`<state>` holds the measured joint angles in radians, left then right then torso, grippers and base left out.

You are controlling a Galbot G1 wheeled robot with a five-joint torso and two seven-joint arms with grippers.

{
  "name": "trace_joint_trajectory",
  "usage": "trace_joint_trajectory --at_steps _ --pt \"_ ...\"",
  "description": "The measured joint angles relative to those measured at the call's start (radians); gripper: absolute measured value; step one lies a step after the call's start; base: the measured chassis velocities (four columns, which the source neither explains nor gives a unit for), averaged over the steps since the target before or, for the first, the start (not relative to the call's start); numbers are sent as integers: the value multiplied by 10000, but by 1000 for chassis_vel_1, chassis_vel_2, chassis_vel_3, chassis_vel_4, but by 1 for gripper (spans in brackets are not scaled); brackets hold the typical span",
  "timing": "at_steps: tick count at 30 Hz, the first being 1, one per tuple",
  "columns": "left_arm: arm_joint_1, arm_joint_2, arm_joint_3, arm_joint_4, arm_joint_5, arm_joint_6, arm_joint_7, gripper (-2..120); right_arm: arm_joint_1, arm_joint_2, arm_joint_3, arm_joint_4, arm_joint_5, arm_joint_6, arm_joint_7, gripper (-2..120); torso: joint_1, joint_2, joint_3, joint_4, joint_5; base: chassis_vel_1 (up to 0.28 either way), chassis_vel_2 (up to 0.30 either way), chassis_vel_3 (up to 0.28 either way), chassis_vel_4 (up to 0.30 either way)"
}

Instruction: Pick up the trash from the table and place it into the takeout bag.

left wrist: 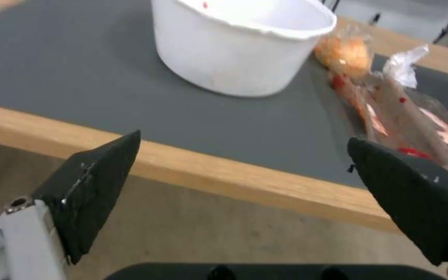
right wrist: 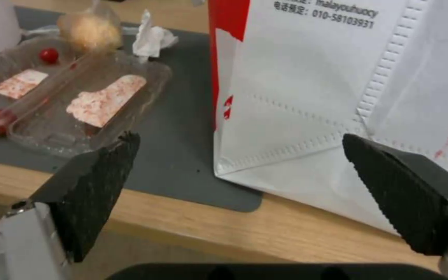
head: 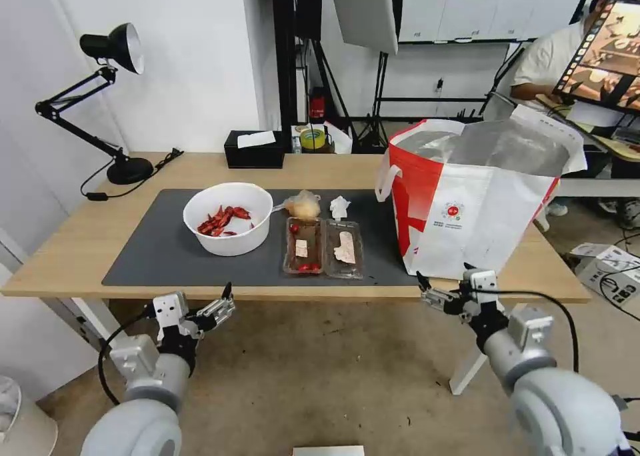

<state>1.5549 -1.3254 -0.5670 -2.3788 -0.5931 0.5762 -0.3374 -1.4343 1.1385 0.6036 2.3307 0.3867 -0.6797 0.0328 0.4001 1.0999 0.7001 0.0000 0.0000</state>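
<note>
Head view: white bowl (head: pixel 229 218) sits mid-mat on table (head: pixel 320 169), tray (head: pixel 323 246) beside it, takeout bag (head: pixel 473 199) at right end. Left gripper (head: pixel 223 303) & right gripper (head: pixel 427 289) both spread, empty, below front edge. Bowl prob. light, stiff; grip rim.

My head camera looks down across the whole worktop (head: pixel 80 243); both wrist cameras sit low and close at its near edge, sharing the plastic tray (left wrist: pixel 416 124).
</note>
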Motion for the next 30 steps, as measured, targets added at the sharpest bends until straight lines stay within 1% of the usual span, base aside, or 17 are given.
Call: trace_joint_trajectory --at_steps 1,4,14,20,23,26,27,30 --pt "-148 105 -12 -61 -411 333 -213 100 175 -124 -29 9 248 -342 27 100 1 0 0 1 0 0 0 0 0" --pt "-215 130 -10 -95 -630 482 -311 100 203 -148 -65 12 337 -471 40 100 1 0 0 0 0 0 0 0 0" --pt "-234 122 7 -99 -653 468 -306 100 157 -8 -133 17 349 -443 61 100 0 1 0 0 0 0 0 0 0" --pt "-240 118 16 -90 -787 373 -291 100 165 116 -234 10 778 -226 196 100 -1 1 -1 0 0 0 0 0 0" --pt "-239 117 14 -93 -883 294 -290 100 217 169 -321 -18 1123 -135 331 100 -1 1 -1 0 -1 0 0 0 0" --pt "-240 115 3 -105 -967 203 -285 100 354 246 -540 -65 2109 52 816 100 -1 1 -1 0 0 0 0 0 0" --pt "-240 115 3 -105 -967 203 -285 100 354 246 -540 -65 2109 52 816 100 -1 1 -1 0 0 0 0 0 0" --pt "-256 137 5 -106 -1017 185 -283 100 505 361 -791 -84 3413 308 1503 100 -1 1 -1 -1 -2 0 0 0 0"
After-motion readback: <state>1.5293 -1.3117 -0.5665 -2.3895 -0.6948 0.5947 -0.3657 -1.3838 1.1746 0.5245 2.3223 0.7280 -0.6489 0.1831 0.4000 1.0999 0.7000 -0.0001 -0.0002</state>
